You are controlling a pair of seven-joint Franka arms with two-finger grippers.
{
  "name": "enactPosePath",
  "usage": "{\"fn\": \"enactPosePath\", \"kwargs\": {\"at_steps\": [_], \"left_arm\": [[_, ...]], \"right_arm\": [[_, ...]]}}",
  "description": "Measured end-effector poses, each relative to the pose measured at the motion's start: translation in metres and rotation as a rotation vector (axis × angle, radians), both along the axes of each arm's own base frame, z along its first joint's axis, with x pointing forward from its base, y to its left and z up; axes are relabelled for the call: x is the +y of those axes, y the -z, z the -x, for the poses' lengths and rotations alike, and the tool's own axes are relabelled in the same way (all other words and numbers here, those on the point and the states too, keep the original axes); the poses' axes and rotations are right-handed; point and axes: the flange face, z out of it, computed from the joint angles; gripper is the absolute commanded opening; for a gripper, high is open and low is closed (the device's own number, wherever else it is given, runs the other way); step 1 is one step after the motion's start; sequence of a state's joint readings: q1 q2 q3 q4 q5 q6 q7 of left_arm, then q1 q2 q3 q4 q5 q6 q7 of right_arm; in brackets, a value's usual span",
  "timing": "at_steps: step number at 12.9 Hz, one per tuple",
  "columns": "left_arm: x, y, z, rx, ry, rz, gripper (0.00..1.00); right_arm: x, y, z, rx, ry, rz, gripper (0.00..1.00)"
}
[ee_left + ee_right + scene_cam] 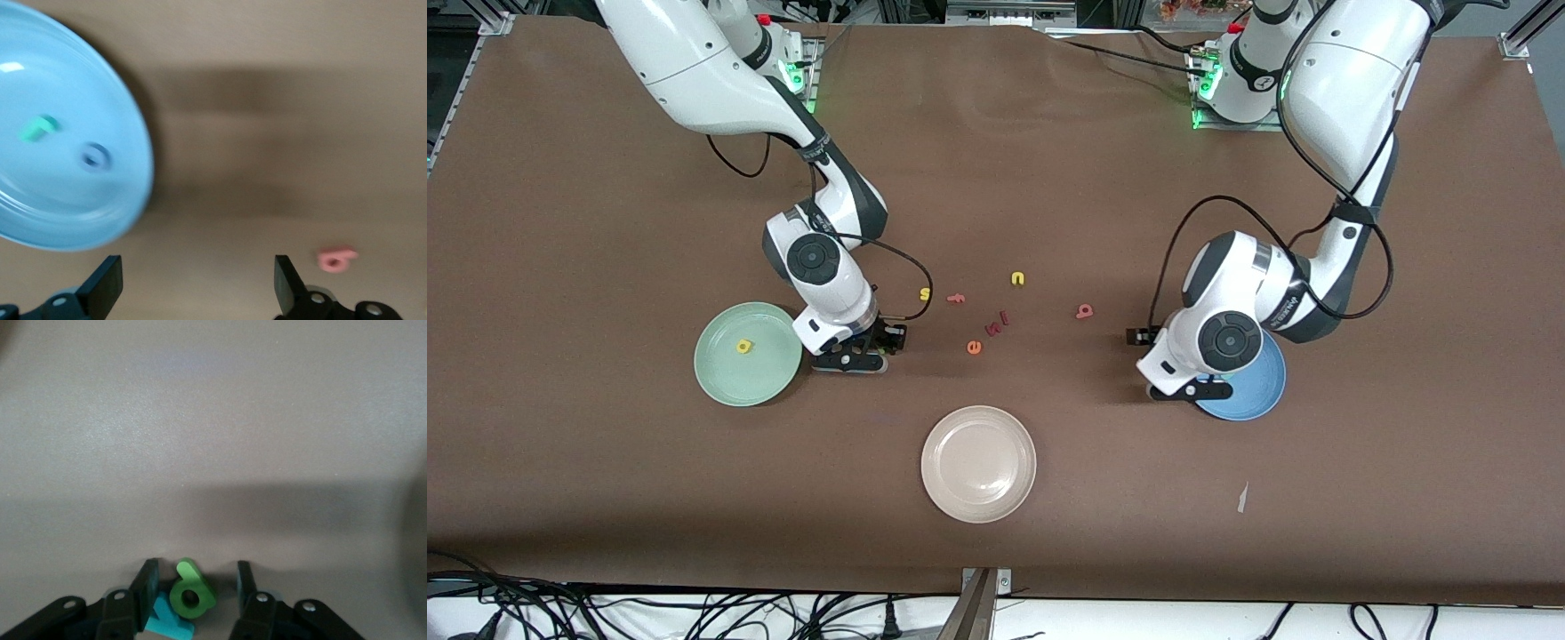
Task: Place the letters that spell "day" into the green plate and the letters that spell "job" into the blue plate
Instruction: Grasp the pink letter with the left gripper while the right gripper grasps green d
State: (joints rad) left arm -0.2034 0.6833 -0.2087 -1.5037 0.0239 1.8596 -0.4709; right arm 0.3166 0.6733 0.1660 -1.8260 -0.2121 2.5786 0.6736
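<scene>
Since the green d stands directly between the right gripper's half-open jaws, the teal y just beside it, both on the table by the green plate, closing takes it. The left gripper, jaws wide and empty, hovers at the blue plate's edge; j and o lie inside, b near its jaws.

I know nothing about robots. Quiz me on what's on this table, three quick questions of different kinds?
1. True or false: the yellow "a" lies in the green plate.
2. Which letters lie in the blue plate?
A) teal "j" and blue "o"
B) red "b" and orange "e"
C) yellow "s" and yellow "u"
3. Fill in: the right gripper stands open around the green letter ___.

Key: 1 true; 2 A; 3 "d".
</scene>
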Motion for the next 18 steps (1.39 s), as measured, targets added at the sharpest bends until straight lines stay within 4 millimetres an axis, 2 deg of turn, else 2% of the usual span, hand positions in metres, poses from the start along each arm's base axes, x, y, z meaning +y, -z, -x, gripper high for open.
{"fn": "enactPosePath", "kwargs": {"at_steps": [1, 2, 5, 7, 9, 11, 13, 15, 16, 18], "left_arm": [[-0.014, -0.002, 0.005, 0.002, -0.023, -0.001, 1.0], [-0.029, -0.002, 0.012, -0.001, -0.044, -0.011, 1.0], [-0.067, 0.013, 0.034, -0.038, -0.121, -0.024, 1.0], [-0.075, 0.045, 0.052, -0.09, -0.156, 0.002, 1.0], [-0.074, 0.073, 0.072, -0.108, -0.174, 0.012, 1.0], [-0.083, 0.08, 0.083, -0.11, -0.194, 0.007, 1.0], [-0.102, 0.079, 0.094, -0.122, -0.207, 0.006, 0.99], [-0.112, 0.08, 0.102, -0.12, -0.201, 0.002, 0.6], [-0.111, 0.081, 0.102, -0.125, -0.196, -0.001, 0.49], [-0.108, 0.082, 0.099, -0.143, -0.195, 0.001, 0.5]], "right_arm": [[0.0, 0.0, 0.0, -0.001, 0.0, 0.0, 0.41], [0.0, -0.001, 0.0, -0.001, 0.0, 0.0, 0.34], [-0.001, -0.001, -0.001, -0.002, 0.001, 0.003, 0.32], [-0.002, -0.001, -0.001, -0.002, 0.001, 0.005, 0.3], [-0.002, -0.002, -0.001, -0.002, -0.001, 0.006, 0.29], [-0.003, -0.002, -0.003, -0.007, -0.01, 0.008, 0.28], [-0.008, -0.005, -0.007, -0.015, -0.012, 0.013, 0.28], [-0.01, -0.005, -0.008, -0.015, -0.01, 0.015, 0.28], [-0.01, -0.005, -0.007, -0.013, -0.009, 0.017, 0.28], [-0.009, -0.005, -0.007, -0.012, -0.008, 0.017, 0.28]]}}
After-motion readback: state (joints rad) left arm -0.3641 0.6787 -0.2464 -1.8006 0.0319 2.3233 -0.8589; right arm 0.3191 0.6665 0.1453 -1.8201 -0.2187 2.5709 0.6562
